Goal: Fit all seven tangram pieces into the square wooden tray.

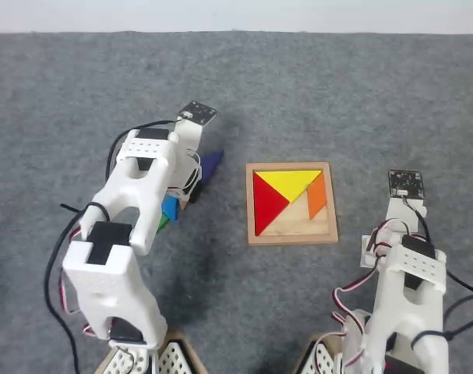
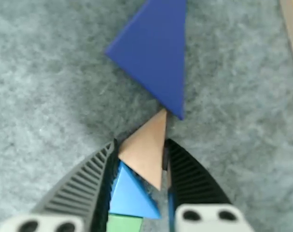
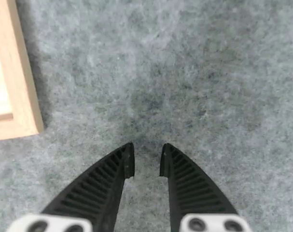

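Observation:
The square wooden tray (image 1: 291, 236) lies mid-table and holds a yellow triangle (image 1: 289, 183), a red triangle (image 1: 267, 204) and an orange parallelogram (image 1: 317, 195). My left gripper (image 2: 140, 144) is left of the tray, shut on a tan triangle (image 2: 146, 150) that sits between its fingers. A dark blue triangle (image 2: 153, 50) lies just past the tan one's tip. A light blue triangle (image 2: 129, 195) and a green piece (image 2: 123, 223) sit under the jaws. My right gripper (image 3: 146, 154) hovers over bare carpet with its fingers slightly apart and nothing between them.
Grey carpet covers the table. In the high view the left arm (image 1: 142, 195) hides most of the loose pieces; the dark blue triangle (image 1: 210, 164) sticks out beside it. The right arm (image 1: 404, 265) stands right of the tray, whose corner (image 3: 20, 116) is near its gripper.

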